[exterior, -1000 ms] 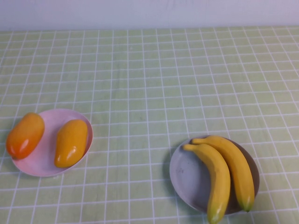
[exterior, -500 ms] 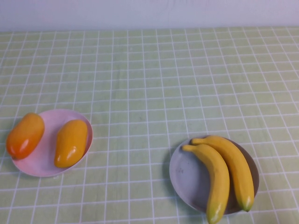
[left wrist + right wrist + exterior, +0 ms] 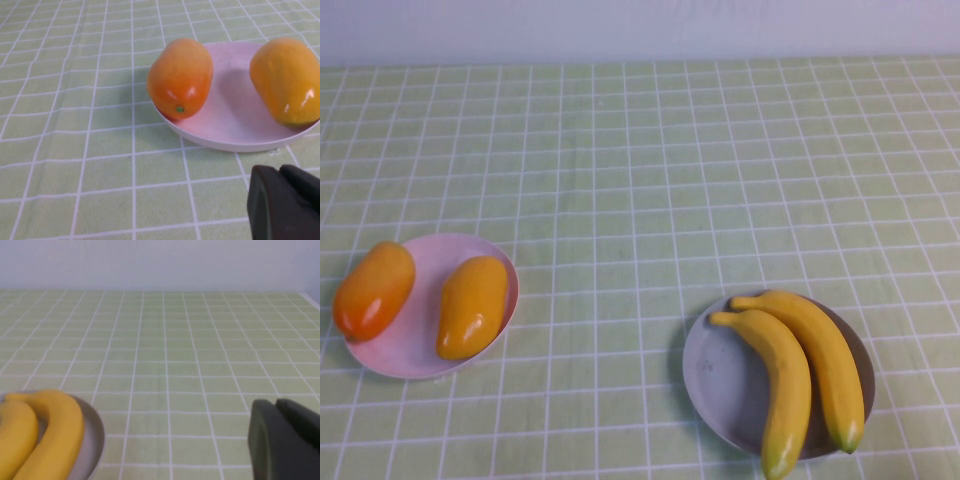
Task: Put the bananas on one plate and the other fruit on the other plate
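Note:
Two bananas (image 3: 785,385) (image 3: 825,360) lie side by side on the grey-blue plate (image 3: 720,375) at the front right. Two oval fruits lie on the pink plate (image 3: 425,290) at the front left: a reddish-orange one (image 3: 372,290) and a yellower one (image 3: 472,305). Neither arm shows in the high view. In the left wrist view my left gripper (image 3: 280,200) is shut and empty, just short of the pink plate (image 3: 235,115) with both fruits (image 3: 181,77) (image 3: 287,80). In the right wrist view my right gripper (image 3: 277,440) is shut and empty, beside the bananas (image 3: 50,435) and the grey-blue plate (image 3: 92,445).
A green checked cloth (image 3: 640,180) covers the table up to a pale wall (image 3: 640,25) at the back. The two plates stand apart near the front edge.

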`<state>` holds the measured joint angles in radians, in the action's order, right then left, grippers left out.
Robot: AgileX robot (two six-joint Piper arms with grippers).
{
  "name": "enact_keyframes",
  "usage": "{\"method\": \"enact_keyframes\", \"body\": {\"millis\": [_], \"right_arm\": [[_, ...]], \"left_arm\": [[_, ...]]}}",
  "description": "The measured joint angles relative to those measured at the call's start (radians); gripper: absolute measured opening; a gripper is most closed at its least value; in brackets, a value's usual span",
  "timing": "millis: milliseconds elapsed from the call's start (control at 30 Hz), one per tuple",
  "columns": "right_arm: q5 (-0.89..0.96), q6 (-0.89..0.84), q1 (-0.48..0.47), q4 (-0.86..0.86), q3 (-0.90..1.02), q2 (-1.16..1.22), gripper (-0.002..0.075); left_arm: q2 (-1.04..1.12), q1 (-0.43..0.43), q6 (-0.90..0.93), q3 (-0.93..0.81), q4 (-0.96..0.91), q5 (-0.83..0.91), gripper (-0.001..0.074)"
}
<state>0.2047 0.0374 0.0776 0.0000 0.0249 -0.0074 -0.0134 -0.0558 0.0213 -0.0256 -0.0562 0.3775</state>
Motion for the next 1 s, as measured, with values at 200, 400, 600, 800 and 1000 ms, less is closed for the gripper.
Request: {"method": "enact_keyframes", "body": {"millis": [200, 400, 600, 800, 1000], "right_arm": [[0.125, -0.227, 0.0, 0.196, 0.0, 0.0, -0.0015], [0.146, -0.236, 0.0, 0.212, 0.001, 0.0, -0.0015], [0.146, -0.242, 0.0, 0.232, 0.001, 0.0, -0.0015], [0.146, -0.242, 0.0, 0.236, 0.001, 0.0, -0.0015], [0.146, -0.243, 0.0, 0.238, 0.001, 0.0, -0.0015]], "left_arm": [[0.0, 0.0, 0.0, 0.0, 0.0, 0.0, -0.0001], [0.0, 0.0, 0.0, 0.0, 0.0, 0.0, -0.0001], [0.0, 0.0, 0.0, 0.0, 0.0, 0.0, -0.0001], [0.0, 0.0, 0.0, 0.0, 0.0, 0.0, -0.0001], [0.0, 0.0, 0.0, 0.0, 0.0, 0.0, -0.0001]]}}
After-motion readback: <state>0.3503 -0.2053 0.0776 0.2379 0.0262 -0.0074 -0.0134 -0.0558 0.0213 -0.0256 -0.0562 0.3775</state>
